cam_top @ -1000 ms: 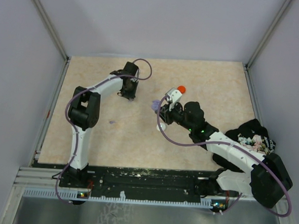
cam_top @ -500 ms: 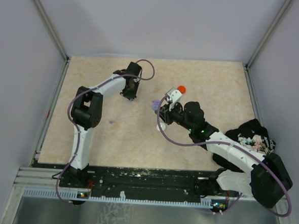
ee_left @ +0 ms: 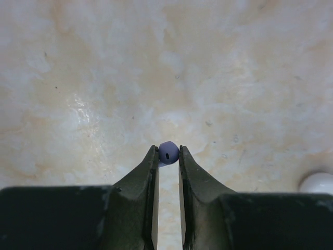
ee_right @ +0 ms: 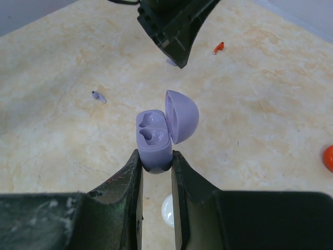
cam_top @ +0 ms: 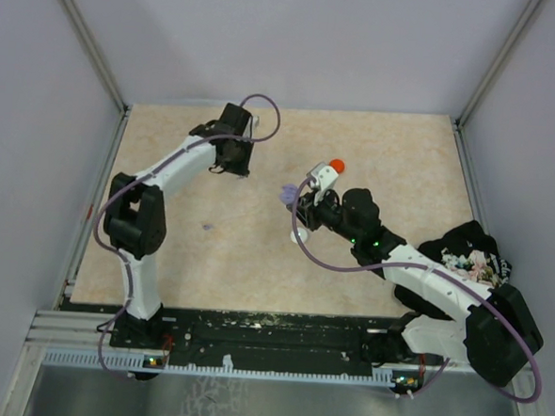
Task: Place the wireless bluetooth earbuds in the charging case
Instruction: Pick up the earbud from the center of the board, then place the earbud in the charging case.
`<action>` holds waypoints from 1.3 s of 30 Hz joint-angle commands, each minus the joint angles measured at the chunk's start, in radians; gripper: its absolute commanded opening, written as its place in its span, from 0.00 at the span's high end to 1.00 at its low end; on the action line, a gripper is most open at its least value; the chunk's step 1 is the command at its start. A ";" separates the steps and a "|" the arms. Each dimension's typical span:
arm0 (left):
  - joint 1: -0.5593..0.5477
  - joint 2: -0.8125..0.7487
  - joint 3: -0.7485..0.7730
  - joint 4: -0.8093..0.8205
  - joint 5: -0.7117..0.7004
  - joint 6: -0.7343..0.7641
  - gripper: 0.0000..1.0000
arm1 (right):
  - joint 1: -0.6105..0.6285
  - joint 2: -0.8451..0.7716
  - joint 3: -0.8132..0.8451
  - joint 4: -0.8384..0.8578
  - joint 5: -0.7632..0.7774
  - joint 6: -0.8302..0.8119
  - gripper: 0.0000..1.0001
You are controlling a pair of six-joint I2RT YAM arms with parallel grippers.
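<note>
The lavender earbud sits pinched at the very tips of the left gripper, whose jaws are closed to a narrow slit on it. This tip grip leaves most of the bud exposed, presumably so that it can enter a socket without the fingers fouling the rim. The charging case, also lavender, is clamped low on its body by the right gripper, jaws pressed against its sides. Its hinged lid is swung open, and both moulded sockets are empty and face up. Held off the table, the case appears to be offered as a steady target. The left gripper hangs beyond the case and apart from it, so the insertion is judged not yet begun. Only the left wrist view confirms the bud in the grip, but it shows nothing of the case. Only the right wrist view shows the empty sockets. It also shows a second lavender earbud lying left of the case, a red earbud beyond it to the right, a white disc beneath it and a red disc to its right. Only the top view gives the spacing of both arms, though there the held bud is too small to make out.
</note>
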 commanded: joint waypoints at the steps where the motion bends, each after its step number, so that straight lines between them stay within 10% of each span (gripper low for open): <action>1: -0.003 -0.167 -0.025 0.065 0.096 -0.028 0.83 | 0.005 -0.031 0.040 0.112 -0.019 0.017 1.00; 15: 0.003 -0.582 -0.196 0.261 0.378 -0.145 0.83 | 0.006 0.014 0.049 0.334 -0.059 0.029 1.00; 39: 0.004 -0.838 -0.453 0.665 0.762 -0.589 0.84 | 0.050 0.136 0.071 0.642 -0.043 0.039 1.00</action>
